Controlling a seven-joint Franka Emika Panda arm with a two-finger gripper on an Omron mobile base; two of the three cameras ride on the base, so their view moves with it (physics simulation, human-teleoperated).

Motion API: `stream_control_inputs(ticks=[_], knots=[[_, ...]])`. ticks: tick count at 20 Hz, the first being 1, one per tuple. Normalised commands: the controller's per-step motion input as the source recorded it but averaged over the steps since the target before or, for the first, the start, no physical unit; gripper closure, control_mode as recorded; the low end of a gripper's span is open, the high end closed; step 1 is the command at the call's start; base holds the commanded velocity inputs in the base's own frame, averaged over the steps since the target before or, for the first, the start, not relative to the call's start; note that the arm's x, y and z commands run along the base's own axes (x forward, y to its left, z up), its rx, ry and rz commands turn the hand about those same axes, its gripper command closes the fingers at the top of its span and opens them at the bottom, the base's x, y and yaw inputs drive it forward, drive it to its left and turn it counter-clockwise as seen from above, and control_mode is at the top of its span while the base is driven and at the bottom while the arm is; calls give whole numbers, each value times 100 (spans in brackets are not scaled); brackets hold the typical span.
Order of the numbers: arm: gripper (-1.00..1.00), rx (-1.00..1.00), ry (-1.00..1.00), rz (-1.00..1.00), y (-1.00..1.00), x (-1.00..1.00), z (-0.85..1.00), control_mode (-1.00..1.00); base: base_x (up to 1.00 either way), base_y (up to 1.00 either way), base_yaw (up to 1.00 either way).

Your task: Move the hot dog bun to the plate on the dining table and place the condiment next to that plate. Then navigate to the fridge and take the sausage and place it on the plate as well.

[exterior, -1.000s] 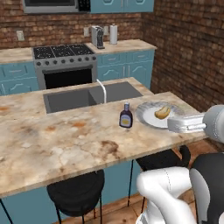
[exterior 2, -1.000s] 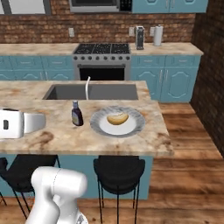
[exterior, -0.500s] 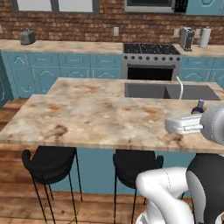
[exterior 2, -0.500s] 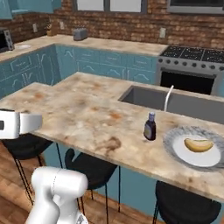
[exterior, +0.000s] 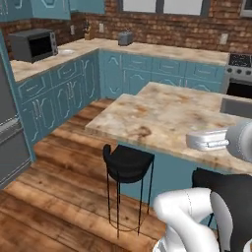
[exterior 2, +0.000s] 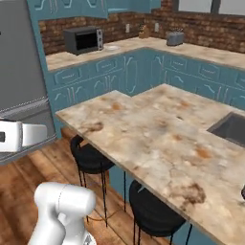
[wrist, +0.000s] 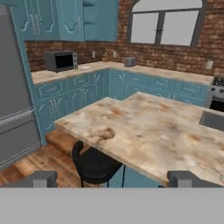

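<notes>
The tabletop is seen from behind by both base views. The same tabletop is faced, beyond the pincer.

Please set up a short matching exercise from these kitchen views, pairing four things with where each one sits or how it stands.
Things:
1. microwave
2. toaster
3. black stool
4. gripper

Places or states:
A. tucked under the dining table edge
B. open, holding nothing
C. on the wall counter near the fridge
D. on the counter below the window

Pairs: 1-C, 2-D, 3-A, 4-B
</notes>
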Motion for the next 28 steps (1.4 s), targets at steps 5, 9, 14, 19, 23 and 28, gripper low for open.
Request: stream_control_inputs(ticks=[5,9,14,19,23,28], knots=[[-100,0,0,0,0,0,0,100,3,70,57],[-100,0,0,0,0,0,0,100,16,69,53],[-100,0,0,0,0,0,0,100,68,46,38],[-100,0,0,0,0,0,0,100,100,41,7],[-100,0,0,0,0,0,0,100,93,70,0],[-100,0,0,0,0,0,0,100,85,76,0]])
